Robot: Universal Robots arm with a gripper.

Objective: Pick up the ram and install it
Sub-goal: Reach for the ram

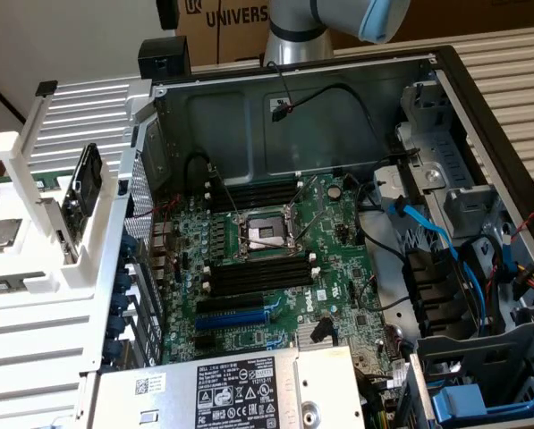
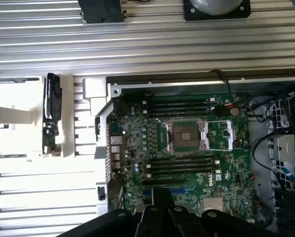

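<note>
Task barely begun. Ram (image 2: 52,106) upright in white rack (image 1: 92,246) outside computer case (image 1: 445,67), near case's rear wall. Motherboard (image 2: 187,148) memory slots (image 1: 253,279) empty. Pincer (image 2: 159,215) high above motherboard, holding nothing; finger spread: cannot tell.

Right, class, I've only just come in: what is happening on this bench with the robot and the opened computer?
A Universal Robots arm is poised high over an opened desktop case. Its gripper holds nothing. The ram stands on edge in a white holder outside the case, at the exterior view's left. On the motherboard, the black memory slots either side of the bare CPU socket look empty, so nothing is picked up or installed yet.
</note>
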